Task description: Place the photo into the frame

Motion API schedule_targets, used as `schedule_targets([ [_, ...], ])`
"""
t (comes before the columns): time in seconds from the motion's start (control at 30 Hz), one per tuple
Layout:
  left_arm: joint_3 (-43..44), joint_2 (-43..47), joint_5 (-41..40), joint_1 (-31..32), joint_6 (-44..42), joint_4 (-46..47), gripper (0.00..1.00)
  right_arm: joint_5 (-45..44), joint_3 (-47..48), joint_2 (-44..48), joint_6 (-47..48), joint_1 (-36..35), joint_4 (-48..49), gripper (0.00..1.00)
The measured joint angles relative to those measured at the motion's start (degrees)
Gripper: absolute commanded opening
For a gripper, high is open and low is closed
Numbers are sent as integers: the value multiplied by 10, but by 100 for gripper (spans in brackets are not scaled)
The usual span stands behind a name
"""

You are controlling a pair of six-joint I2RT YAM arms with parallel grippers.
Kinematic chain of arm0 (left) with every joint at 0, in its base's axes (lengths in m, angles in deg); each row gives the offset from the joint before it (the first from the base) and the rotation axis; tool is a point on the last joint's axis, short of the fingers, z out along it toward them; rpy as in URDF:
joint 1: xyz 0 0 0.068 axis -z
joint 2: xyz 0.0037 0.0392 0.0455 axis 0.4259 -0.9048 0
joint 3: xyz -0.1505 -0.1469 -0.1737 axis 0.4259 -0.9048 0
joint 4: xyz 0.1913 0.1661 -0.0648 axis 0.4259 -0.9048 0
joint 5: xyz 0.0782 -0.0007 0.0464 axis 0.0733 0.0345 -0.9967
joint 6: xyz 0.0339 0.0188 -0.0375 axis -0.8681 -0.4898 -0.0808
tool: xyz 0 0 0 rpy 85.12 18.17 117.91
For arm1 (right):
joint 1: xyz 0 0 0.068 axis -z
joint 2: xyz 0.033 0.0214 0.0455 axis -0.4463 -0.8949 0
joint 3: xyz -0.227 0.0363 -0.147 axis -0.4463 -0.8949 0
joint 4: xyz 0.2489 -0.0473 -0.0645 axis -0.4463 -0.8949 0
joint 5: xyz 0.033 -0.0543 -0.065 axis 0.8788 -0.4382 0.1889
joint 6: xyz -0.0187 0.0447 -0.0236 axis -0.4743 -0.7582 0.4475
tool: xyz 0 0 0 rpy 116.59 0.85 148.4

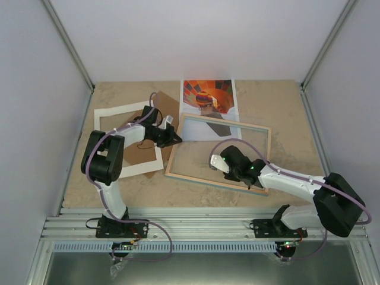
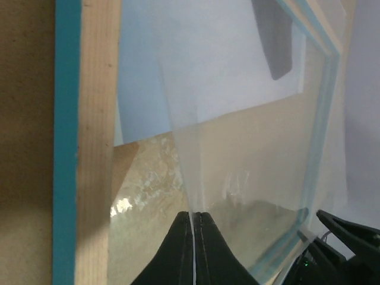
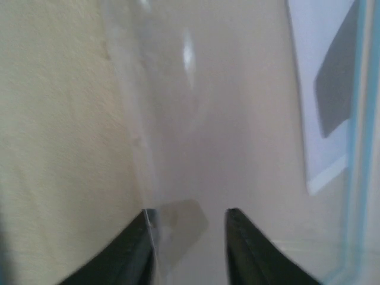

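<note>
The frame (image 1: 208, 180) lies mid-table with its bare wood face up, and its wood and turquoise rim (image 2: 95, 148) fills the left of the left wrist view. The photo (image 1: 208, 98), a hot-air balloon print, lies face up behind it, its near end under the frame and showing pale through the pane (image 2: 225, 65). At the frame's left edge my left gripper (image 1: 176, 138) is shut (image 2: 194, 214) on the thin clear pane (image 2: 199, 160), which rises edge-on from its fingertips. My right gripper (image 1: 216, 161) is inside the frame, open (image 3: 189, 212), with the pane's edge against its left finger (image 3: 145, 237).
A white mat border (image 1: 119, 113) lies to the left, over a brown backing board (image 1: 169, 105). The left arm reaches across both. Enclosure walls stand at the left, back and right. The frame's turquoise far rim (image 3: 356, 148) shows in the right wrist view.
</note>
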Motion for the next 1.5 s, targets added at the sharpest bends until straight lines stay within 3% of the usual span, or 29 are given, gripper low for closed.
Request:
schedule_targets([
  [0.13,6,-28,4,0,-11,0,0,66,0,23,-2,13,-29,72],
  [0.27,6,-44,15,0,-22,-4,0,154,13,65,-3,65,-71,83],
  [0.47,6,-50,36,0,-25,-8,0,313,64,96,16,206,-131,95],
  [0.6,6,-50,44,0,-21,-7,0,392,70,97,55,307,-184,95],
  [0.73,-3,-46,44,0,-6,0,0,436,86,81,68,418,-221,88],
  [1.03,-19,-10,45,1,44,1,0,493,200,-94,-15,619,-240,70],
  [1.27,-19,-2,61,2,72,-4,0,543,210,-189,-80,672,-254,69],
  [1.5,-37,18,61,2,75,-8,0,574,197,-198,-122,675,-245,69],
])
